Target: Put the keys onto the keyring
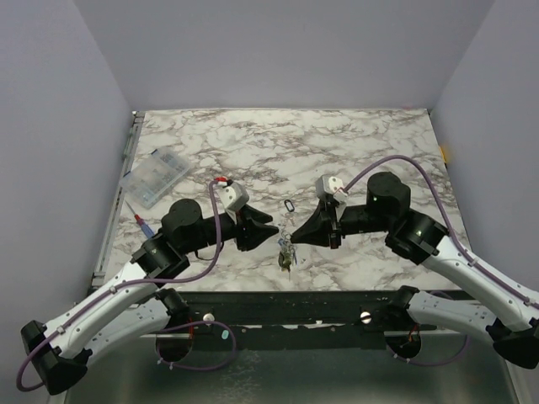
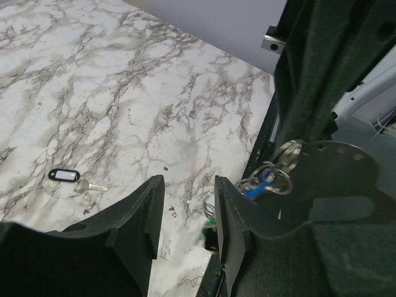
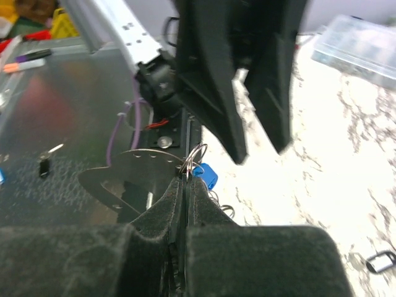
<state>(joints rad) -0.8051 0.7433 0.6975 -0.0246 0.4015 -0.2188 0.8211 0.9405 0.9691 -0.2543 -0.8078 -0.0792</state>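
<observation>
My right gripper [image 1: 296, 238] [image 3: 185, 182] is shut on a thin wire keyring [image 3: 197, 154] near the table's front edge. A blue-headed key [image 3: 205, 176] and other keys [image 1: 286, 252] hang from the ring. The ring and blue key also show in the left wrist view [image 2: 281, 166]. My left gripper [image 1: 271, 229] [image 2: 189, 210] is open and empty, facing the right gripper just left of the bunch. Its two fingers [image 3: 216, 93] hang above the ring in the right wrist view. A loose key with a dark head [image 1: 289, 204] [image 2: 64, 176] [image 3: 380, 261] lies flat on the marble behind the grippers.
A clear compartment box [image 1: 156, 177] [image 3: 362, 46] stands at the back left. A red and blue screwdriver [image 1: 143, 223] lies at the table's left edge. The black front rail [image 1: 320, 303] runs just below the hanging keys.
</observation>
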